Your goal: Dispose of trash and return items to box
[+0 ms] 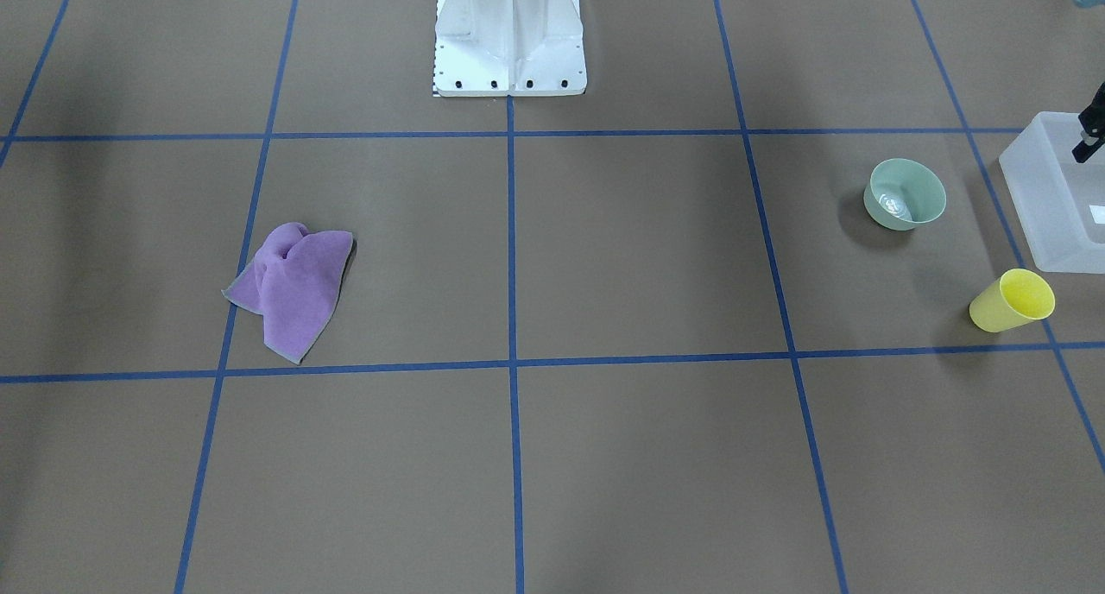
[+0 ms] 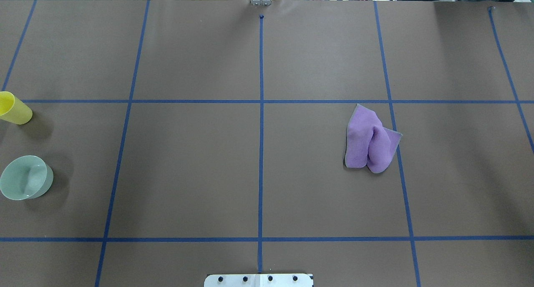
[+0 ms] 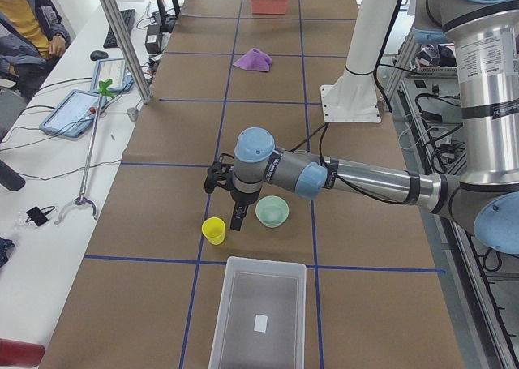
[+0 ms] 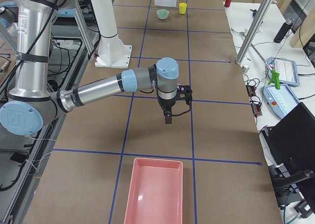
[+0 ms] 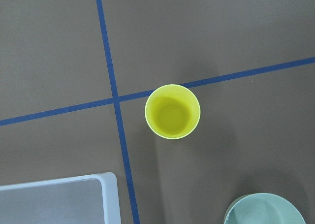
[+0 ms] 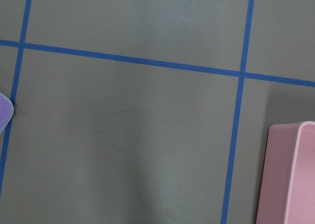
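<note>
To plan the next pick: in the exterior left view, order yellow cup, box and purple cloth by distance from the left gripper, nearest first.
1. yellow cup, just beside the left gripper.
2. box, at the view's bottom edge.
3. purple cloth, far off near the view's top.

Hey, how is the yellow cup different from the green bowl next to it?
The yellow cup is bright yellow, while the green bowl is pale green. The cup is narrow with tall sides, and the bowl is wider and shallower. The cup stands right at a blue tape crossing, whereas the bowl sits inside a square, off the tape. Both stand upright, mouth up, close to the translucent box.
</note>
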Action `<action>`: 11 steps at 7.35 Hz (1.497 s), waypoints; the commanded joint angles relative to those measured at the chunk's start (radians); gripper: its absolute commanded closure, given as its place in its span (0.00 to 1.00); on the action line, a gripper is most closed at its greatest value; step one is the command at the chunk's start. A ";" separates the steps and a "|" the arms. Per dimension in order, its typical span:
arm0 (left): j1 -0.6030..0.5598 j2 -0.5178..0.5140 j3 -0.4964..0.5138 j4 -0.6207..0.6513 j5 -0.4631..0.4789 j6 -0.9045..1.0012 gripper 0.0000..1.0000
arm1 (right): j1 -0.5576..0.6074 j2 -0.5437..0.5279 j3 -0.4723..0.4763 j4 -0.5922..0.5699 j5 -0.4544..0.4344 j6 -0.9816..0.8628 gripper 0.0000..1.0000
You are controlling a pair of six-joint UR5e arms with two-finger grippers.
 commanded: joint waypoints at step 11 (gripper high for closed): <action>0.002 -0.003 0.022 -0.030 0.001 -0.050 0.02 | -0.665 0.348 -0.105 0.304 -0.302 0.971 0.00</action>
